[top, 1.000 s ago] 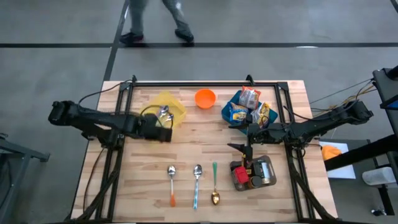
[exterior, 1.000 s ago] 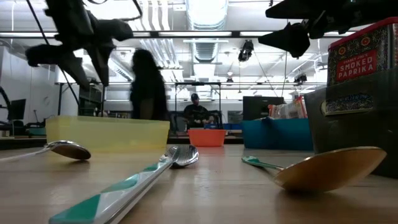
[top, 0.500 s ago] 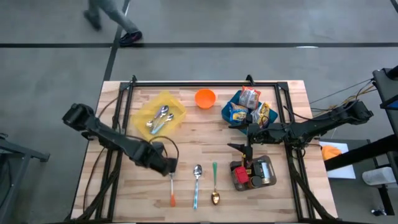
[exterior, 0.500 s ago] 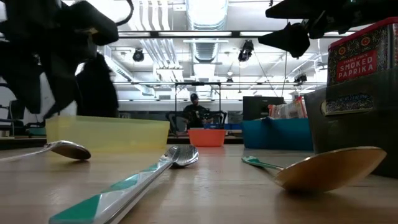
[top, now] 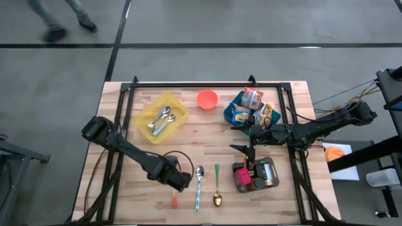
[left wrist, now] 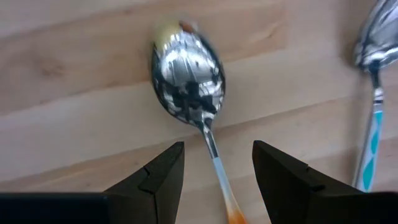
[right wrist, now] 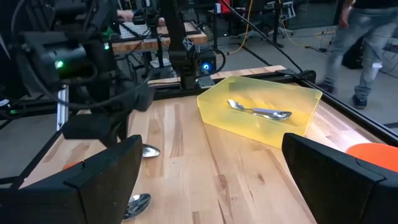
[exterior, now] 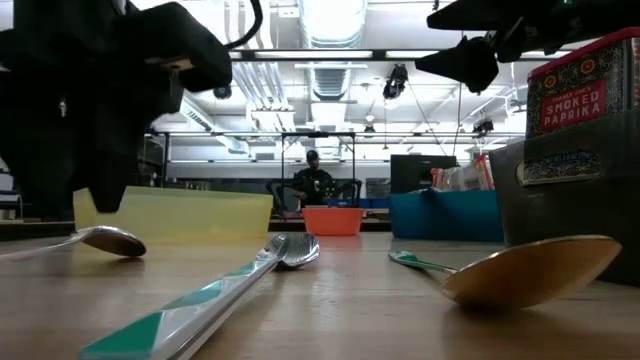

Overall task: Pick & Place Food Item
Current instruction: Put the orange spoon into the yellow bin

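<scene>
Spoons [exterior: 100, 240] before yellow bin [exterior: 175, 214]

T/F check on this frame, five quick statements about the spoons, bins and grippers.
1. The left gripper hangs open over the orange-handled spoon. True.
2. The yellow bin holds no spoons. False: spoons lie in it.
3. The right gripper is shut on a snack packet. False: it is open and holds nothing.
4. The orange bowl sits between the yellow bin and the blue bin. True.
5. The teal-handled spoon is in the blue bin. False: it lies on the table.
</scene>
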### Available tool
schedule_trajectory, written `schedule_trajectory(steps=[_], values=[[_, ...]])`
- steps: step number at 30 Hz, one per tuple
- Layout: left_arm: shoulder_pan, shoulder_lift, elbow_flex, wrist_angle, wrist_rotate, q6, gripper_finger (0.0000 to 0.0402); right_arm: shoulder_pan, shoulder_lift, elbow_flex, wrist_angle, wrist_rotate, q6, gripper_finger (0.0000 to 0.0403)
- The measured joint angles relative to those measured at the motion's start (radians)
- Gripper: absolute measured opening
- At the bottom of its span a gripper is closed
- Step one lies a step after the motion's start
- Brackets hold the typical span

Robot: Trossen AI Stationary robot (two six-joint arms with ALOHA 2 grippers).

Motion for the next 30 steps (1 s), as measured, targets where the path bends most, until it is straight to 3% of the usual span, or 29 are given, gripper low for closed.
schedule_trajectory(steps=[5,12,22,30], values=[[-0.006,0.028,-0.005,0.039,0.024,-0.054,0.0193,0.000,0.000,0.000,0.000,0.000,0.000,0.0381],[-0.013,0.028,-0.047,0.070,-0.017,-0.150,0.0193,0.000,0.000,0.000,0.000,0.000,0.000,0.0381],[-0.014,0.028,-0.107,0.149,-0.071,-0.160,0.0192,0.000,0.000,0.000,0.000,0.000,0.000,0.0381],[-0.014,0.028,-0.118,0.154,-0.070,-0.162,0.0134,0.000,0.000,0.000,0.000,0.000,0.000,0.0381]])
